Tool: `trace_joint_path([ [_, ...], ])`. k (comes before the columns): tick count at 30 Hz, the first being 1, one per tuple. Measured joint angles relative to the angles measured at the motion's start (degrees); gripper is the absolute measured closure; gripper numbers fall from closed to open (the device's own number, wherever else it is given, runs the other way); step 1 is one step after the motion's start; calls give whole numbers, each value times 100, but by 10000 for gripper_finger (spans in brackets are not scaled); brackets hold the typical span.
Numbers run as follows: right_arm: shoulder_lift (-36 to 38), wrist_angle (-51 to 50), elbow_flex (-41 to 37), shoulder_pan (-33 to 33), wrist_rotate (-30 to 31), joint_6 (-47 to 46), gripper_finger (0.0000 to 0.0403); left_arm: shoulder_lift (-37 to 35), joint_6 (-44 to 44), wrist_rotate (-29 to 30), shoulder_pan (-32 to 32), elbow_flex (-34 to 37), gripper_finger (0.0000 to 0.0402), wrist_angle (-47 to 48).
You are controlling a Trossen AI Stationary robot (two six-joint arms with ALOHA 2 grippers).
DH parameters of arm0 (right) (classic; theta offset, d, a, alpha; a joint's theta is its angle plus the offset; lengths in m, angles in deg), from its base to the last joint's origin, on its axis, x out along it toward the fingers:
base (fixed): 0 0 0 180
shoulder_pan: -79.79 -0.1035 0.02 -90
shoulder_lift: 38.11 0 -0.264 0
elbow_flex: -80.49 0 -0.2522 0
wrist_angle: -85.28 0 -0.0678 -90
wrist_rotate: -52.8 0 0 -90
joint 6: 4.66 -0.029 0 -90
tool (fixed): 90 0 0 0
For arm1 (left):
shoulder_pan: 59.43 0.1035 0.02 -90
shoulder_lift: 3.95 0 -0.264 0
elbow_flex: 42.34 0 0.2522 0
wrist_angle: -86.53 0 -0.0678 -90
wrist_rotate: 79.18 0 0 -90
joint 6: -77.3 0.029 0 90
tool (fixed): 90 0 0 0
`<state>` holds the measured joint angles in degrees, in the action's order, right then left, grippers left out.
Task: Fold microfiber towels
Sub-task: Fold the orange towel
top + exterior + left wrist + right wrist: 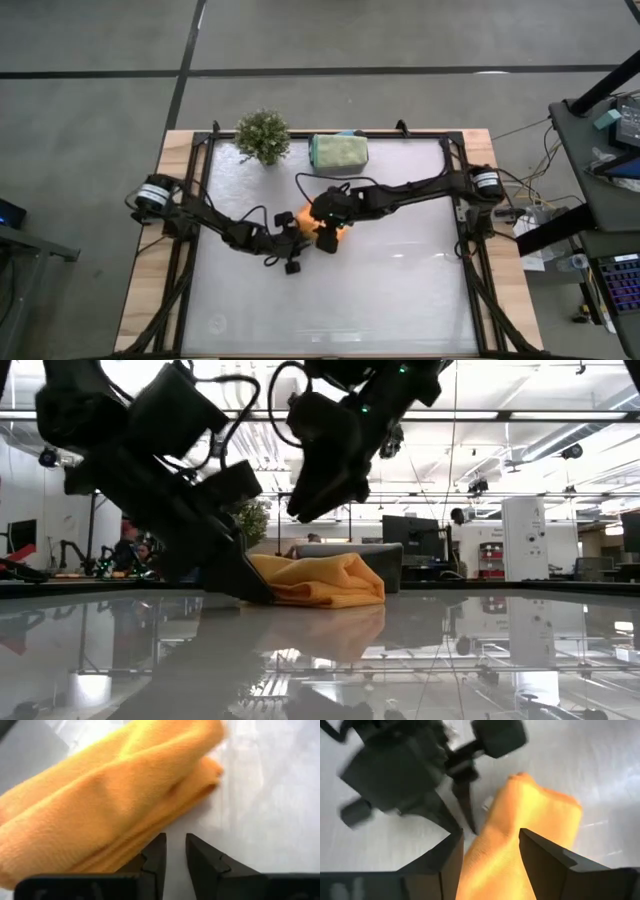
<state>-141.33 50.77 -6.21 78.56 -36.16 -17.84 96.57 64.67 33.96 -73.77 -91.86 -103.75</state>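
One orange towel (332, 238) lies folded in several layers on the table's middle; it also shows in the low view (322, 582). My left gripper (175, 851) is down at the table beside the towel's left end (258, 590), open by a narrow gap with nothing between its fingers. My right gripper (490, 842) hangs partly open above the towel (520, 830), clear of it (312, 500). A light green towel (338, 151) lies folded at the far edge, with a bit of teal behind it. Other towels are not in view. My left gripper touches the orange towel only with the outer side of one finger (152, 855), which lies against the folded edge (127, 855) at the towel's left end. The fingers slant down from the table's left. The towel rests flat on the table.
A small potted plant (262, 136) stands at the far edge, left of the green towel. The green towel (392, 565) shows behind the orange towel in the low view. The table's near half (340, 310) is bare. Desks and screens fill the room beyond.
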Motion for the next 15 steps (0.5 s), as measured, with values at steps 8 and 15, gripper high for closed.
trace_joint_path([
  [8,304,26,-665,-129,-1,537,225,-947,2,-151,-182,-3,343,1023],
  [15,309,1023,-1366,-229,89,686,247,-1672,1158,415,-130,-12,343,1061],
])
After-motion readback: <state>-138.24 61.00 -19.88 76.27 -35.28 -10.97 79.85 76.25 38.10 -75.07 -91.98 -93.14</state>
